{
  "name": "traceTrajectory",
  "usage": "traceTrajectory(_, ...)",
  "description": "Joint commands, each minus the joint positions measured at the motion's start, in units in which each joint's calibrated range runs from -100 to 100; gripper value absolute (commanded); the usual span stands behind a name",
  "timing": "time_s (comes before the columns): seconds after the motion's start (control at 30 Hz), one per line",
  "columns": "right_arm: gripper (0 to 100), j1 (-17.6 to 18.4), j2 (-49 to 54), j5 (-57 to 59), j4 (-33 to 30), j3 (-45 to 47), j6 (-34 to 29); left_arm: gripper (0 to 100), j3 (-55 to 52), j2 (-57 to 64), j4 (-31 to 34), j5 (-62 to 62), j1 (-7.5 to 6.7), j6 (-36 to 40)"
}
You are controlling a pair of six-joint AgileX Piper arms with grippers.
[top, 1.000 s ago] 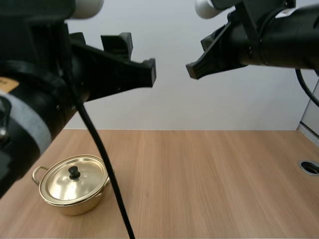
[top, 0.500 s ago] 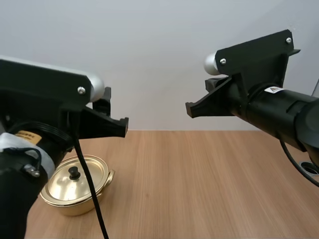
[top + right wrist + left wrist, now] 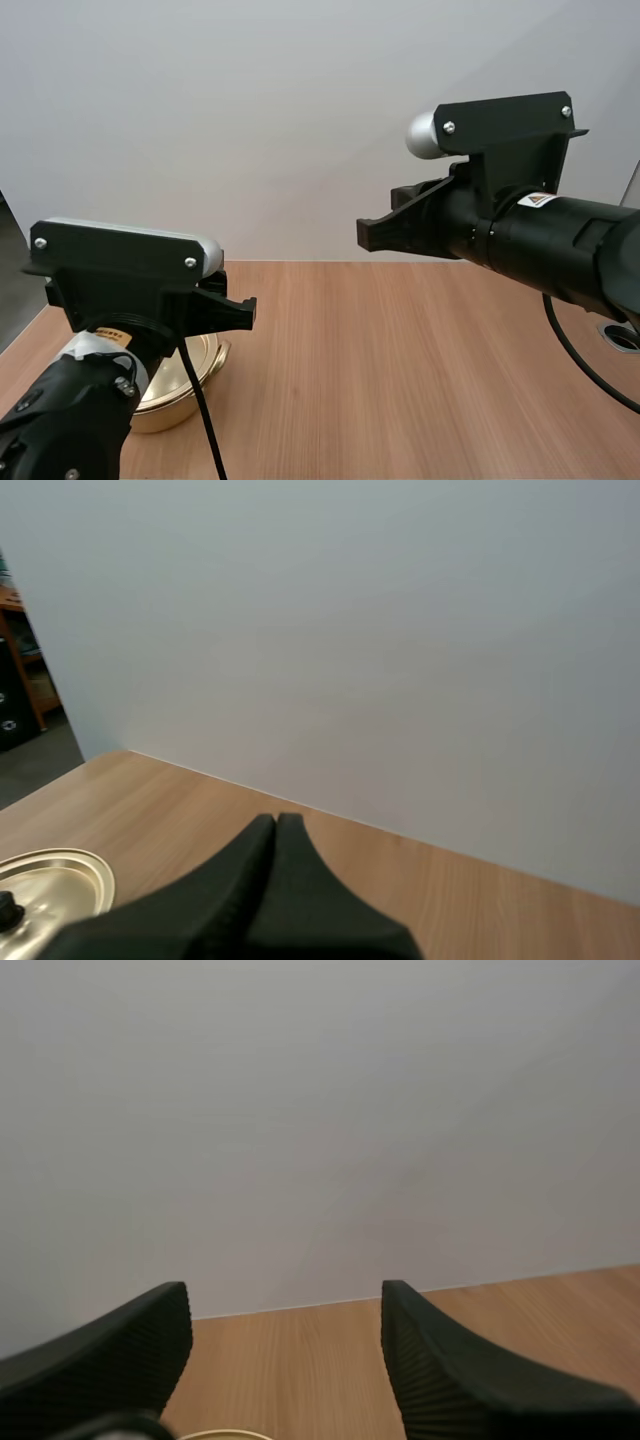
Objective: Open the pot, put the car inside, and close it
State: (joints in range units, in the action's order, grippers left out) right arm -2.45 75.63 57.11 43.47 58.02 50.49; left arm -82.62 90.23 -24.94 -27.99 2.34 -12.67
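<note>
1. Left arm: it has come down from its raised position near the camera. It is still well above the near left of the counter (image 3: 400,380), directly in front of the pot (image 3: 207,362), and hides most of it in the high view.
2. Left hand (image 3: 285,1305): open. In its wrist view the two fingers stand well apart with their ribbed faces turned to each other and nothing between them. A sliver of the pot's gold rim shows just beneath them, so the hand is above and slightly short of the pot, not touching it.
3. Right arm: it has also dropped and levelled out. It now reaches over the right half of the counter, well apart from the pot.
4. Right hand (image 3: 277,825): closed on nothing, its fingers lying together as one dark wedge. It points toward the far wall.
5. Pot: unmoved over the last second, at the near left of the counter. The lid (image 3: 55,875) is seated, with its black knob (image 3: 6,910) upright at the centre.
6. Assessment: the change is an approach only, and no step of the task is complete. The left hand appears to be lining up on the knob to lift the lid. It needs to go further down and forward before closing.
</note>
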Motion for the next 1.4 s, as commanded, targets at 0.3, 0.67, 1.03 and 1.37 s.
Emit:
traceTrajectory(0.3,0,0.02,0.02,-1.0,-21.76,0.18,-9.95,90,-7.82,0.1,0.79,0.02,-0.05,3.0)
traceTrajectory(0.67,0,0.02,0.02,7.55,-31.71,0.29,-23.43,90,-17.38,0.1,0.89,2.15,-1.35,3.0)
traceTrajectory(1.03,0,0.02,0.02,-1.77,-31.71,8.87,-23.65,90,-17.38,0.1,0.42,4.45,-3.68,3.28)
traceTrajectory(1.37,0,0.02,0.02,-30.27,-31.71,19.66,-22.43,90,-17.38,0.1,0.52,4.62,-3.54,2.94)
